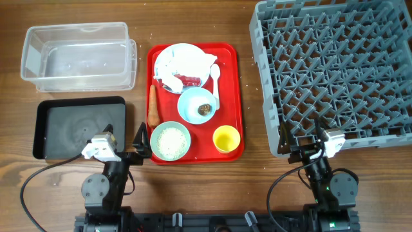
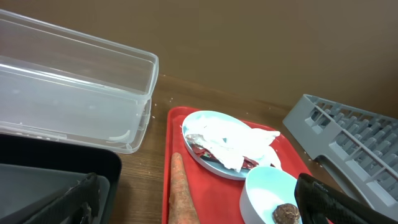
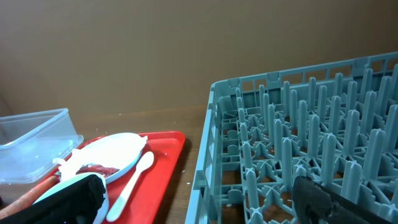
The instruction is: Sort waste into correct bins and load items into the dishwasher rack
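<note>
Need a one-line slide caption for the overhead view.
Loaded red tray between clear tub, black tray and grey dishwasher rack; left pincer and right pincer open, holding nothing.

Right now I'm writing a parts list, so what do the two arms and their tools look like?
The left arm and right arm are black, each with a round grey joint housing near the base. Each wrist carries a white camera block. A thin black cable loops out beside each. The left tool and right tool have two black fingers each.
</note>
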### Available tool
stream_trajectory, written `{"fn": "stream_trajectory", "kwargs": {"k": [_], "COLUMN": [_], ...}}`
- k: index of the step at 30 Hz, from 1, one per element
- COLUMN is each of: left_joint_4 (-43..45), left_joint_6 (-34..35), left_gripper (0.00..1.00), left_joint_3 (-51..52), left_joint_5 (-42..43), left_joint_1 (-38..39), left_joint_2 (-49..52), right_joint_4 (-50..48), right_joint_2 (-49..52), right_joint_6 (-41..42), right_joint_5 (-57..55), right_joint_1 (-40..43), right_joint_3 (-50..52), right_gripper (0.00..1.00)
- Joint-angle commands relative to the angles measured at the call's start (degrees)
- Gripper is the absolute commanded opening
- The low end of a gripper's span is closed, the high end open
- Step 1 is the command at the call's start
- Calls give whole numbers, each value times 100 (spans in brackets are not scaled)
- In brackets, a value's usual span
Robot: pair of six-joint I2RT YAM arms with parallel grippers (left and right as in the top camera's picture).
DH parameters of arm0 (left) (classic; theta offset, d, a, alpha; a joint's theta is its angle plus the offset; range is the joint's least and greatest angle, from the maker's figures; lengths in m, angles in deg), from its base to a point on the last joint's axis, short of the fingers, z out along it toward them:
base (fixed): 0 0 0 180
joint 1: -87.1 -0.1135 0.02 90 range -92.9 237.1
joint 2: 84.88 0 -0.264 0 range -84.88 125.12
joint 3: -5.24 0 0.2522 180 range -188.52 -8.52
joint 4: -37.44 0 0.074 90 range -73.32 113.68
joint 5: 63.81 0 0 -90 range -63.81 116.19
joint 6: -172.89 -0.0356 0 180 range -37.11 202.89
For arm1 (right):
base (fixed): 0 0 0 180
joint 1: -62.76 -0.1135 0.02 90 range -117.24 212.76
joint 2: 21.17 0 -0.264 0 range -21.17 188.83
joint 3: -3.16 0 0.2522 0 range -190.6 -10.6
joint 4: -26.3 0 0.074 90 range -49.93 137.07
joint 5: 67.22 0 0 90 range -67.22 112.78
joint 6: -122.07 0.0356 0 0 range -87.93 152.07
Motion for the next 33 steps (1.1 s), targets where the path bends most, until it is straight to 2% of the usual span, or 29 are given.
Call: {"fn": "stream_trajectory", "kwargs": {"k": [1,22,26,29,33], "left_joint_4": [20,20,358,654,1099], "left_joint_6": [-118,-118,-50,-48,-52], "left_gripper": [100,100,100,100,100], "left_joint_3": [48,48,48,48,-4], "left_joint_5": [66,66,247,376,1008], "left_joint_1": [13,13,17,17,17], "left_joint_2": [4,13,13,13,13], "right_joint_4": [-7,-11,-225,-494,-575], "right_joint_2": [-24,-24,-24,-24,-24], "right_joint_6": [35,48,719,741,560], "right_joint_5": [-103,-87,203,852,1523], "right_joint_1": [-24,-24,-24,-24,-24], "right_joint_3": [7,7,4,4,-243], "right_gripper": [100,100,100,100,100]}}
